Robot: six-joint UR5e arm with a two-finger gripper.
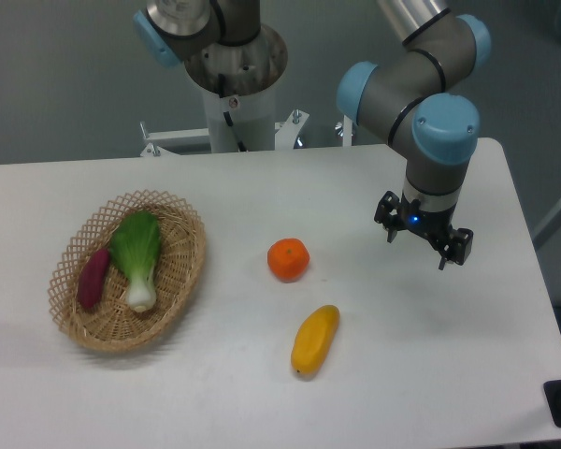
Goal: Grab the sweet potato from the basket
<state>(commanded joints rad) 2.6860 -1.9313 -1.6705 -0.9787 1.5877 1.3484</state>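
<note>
The sweet potato (92, 277), a small reddish-purple tuber, lies along the left inside of the oval wicker basket (182, 281) at the table's left. A green-leafed bok choy (138, 254) lies beside it in the same basket. My gripper (418, 253) hangs over the right side of the table, far from the basket, pointing down. Its two dark fingers stand apart with nothing between them, so it is open.
An orange (288, 259) sits near the table's middle. A yellow-orange oblong fruit (315, 340) lies in front of it. The robot's base column (236, 103) stands behind the table's far edge. The table's right edge runs close to the gripper.
</note>
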